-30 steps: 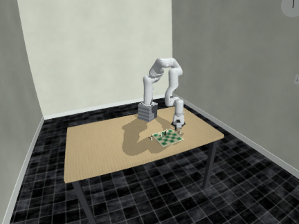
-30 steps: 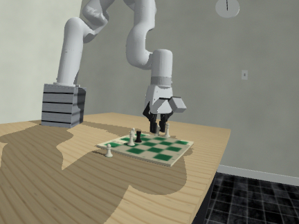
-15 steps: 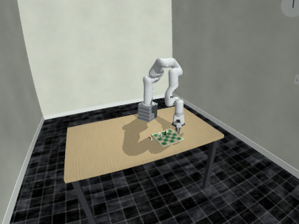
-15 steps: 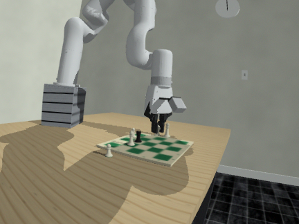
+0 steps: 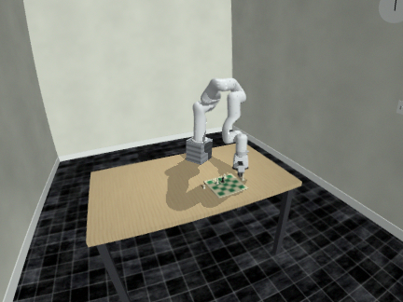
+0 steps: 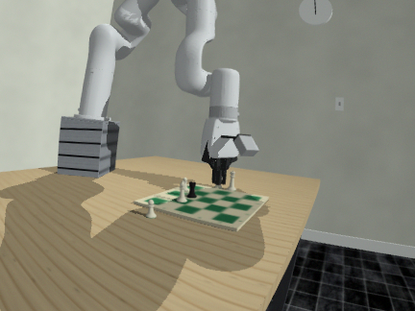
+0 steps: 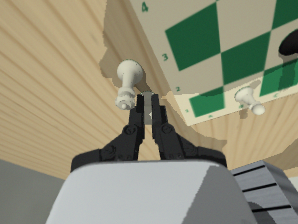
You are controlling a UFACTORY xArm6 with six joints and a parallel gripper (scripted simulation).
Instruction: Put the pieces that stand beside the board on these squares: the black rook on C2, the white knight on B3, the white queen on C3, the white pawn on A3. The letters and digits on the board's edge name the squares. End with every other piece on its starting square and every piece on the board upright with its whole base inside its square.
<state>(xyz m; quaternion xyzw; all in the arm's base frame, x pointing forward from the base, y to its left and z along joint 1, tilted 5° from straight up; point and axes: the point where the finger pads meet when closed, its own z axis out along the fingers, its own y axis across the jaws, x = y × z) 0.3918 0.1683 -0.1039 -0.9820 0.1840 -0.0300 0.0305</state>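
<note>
Claw [image 7: 148,102] fingers nearly pressed together, pinching a small pale chess piece [image 7: 148,115] just off the board's [image 7: 200,30] edge, beside a taller white piece [image 7: 128,82] on the table [image 7: 45,75].

On the cream border of the green-and-cream checkered chessboard [image 7: 150,35], seen from the wrist view, green digits run down the edge: a "4" near the top of the picture, a "3" below it, and a smaller "2" lower along the same edge. Further marks on the border near the board's lower corner are too small to read. In the top and exterior views no lettering on the board can be made out.
</note>
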